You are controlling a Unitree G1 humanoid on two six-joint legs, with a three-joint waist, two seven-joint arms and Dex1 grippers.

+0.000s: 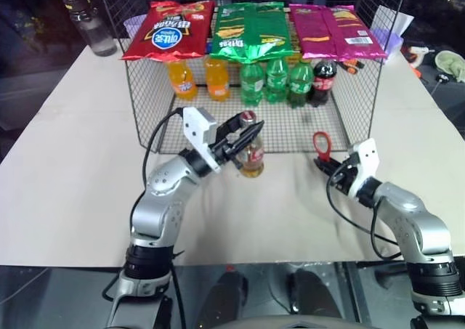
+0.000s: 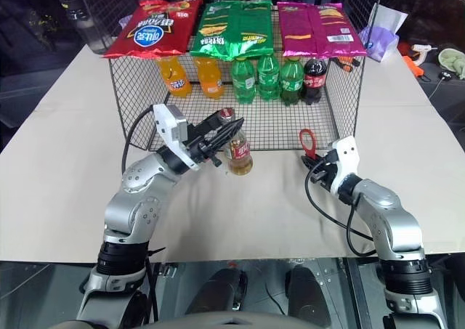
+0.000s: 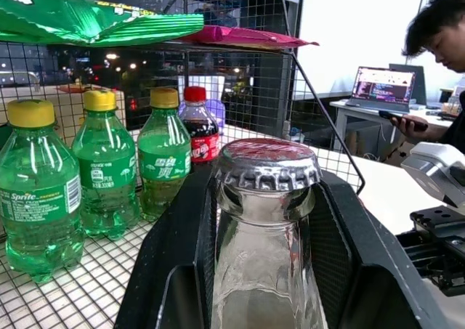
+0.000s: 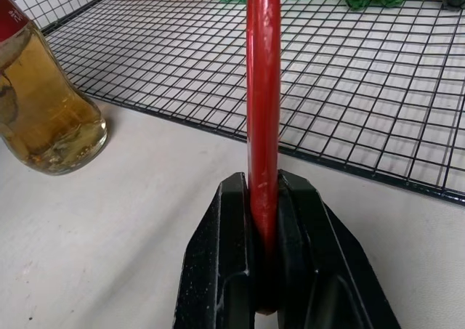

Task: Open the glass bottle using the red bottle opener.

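Glass bottle (image 1: 252, 157) of amber liquid stands on the table (image 1: 73, 162) just before the wire rack (image 1: 290, 126), its neck between the left gripper (image 1: 248, 134) fingers, cap still on. At its 3 o'clock, the right gripper (image 1: 325, 163) pinches the red bottle opener (image 1: 320, 143) upright.

Capped glass bottle (image 1: 252, 157) upright on table; red bottle opener (image 1: 320, 142) upright, apart.

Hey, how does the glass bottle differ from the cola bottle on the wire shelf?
The glass bottle holds amber liquid; the cola bottle is dark. The glass bottle stands on the table in front of the rack, its neck between the left gripper fingers; the cola bottle stands untouched inside the rack beside green bottles. Both are upright, capped, with red on their labels.
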